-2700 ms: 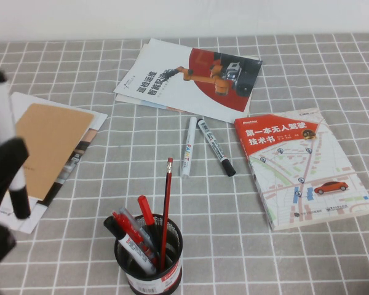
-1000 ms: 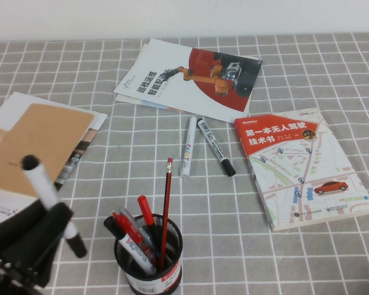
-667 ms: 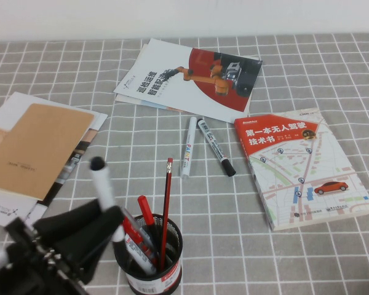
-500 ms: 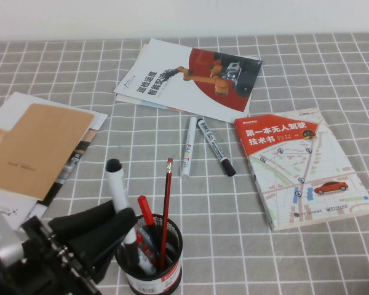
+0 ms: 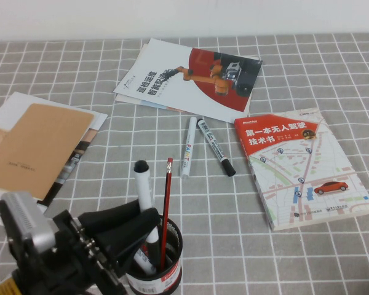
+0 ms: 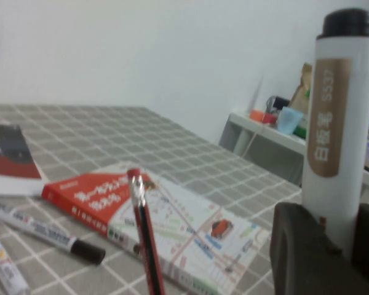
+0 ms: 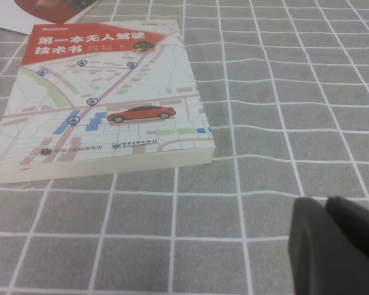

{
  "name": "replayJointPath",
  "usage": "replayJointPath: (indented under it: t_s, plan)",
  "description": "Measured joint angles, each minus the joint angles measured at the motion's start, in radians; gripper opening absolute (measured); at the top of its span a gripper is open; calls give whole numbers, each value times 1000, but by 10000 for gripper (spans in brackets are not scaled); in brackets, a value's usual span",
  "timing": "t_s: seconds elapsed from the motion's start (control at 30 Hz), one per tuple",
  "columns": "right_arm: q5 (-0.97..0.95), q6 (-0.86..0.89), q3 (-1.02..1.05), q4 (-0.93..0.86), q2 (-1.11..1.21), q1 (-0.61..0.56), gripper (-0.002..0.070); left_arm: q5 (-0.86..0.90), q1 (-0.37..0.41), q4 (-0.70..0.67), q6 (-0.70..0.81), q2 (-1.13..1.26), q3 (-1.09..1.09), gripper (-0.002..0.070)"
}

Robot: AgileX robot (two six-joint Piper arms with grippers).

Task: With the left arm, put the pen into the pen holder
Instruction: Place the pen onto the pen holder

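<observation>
**Marker held upright at rim of mesh cup**

Left gripper (image 5: 146, 222): matte black, two blunt fingers pinching the pen (image 5: 144, 198) around its lower barrel, at the near left of the counter (image 5: 295, 258). The pen is a thick white cylinder with a black rounded end uppermost; it stands nearly upright, its lower end inside the mouth of the pen holder (image 5: 152, 270). The holder is a black wire-mesh cylinder with a red-and-white band at its base. A thin red pencil (image 5: 166, 212) stands in it just beside the pen.

Counter covering: grey cloth with a white grid. Lying flat on it are a second black-capped marker (image 5: 216, 147) and an all-white marker (image 5: 189, 146), side by side and nearly touching at their far ends; a glossy red-topped book (image 5: 301, 166) printed with a street map; a white booklet (image 5: 190, 77) with a dark red patch; and a tan notebook (image 5: 34, 147) on loose sheets.

The left wrist view alone shows a tan label with white characters on the pen barrel (image 6: 339, 129), and shelving with clutter beyond the counter.

Right gripper (image 7: 332, 246): seen only in the right wrist view, low over bare cloth near the book's corner; its dark fingers are pressed together.
</observation>
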Motion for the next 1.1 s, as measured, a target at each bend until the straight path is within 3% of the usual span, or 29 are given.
replayJointPath:
  t_s: [0.73, 0.97, 1.1]
  plan:
    - [0, 0, 0, 0, 0, 0, -15, -9, 0, 27, 63, 136, -7, 123]
    - [0, 0, 0, 0, 0, 0, -15, -11, 0, 14, 69, 136, -7, 343]
    - [0, 0, 0, 0, 0, 0, -15, -11, 0, 5, 69, 136, -7, 377]
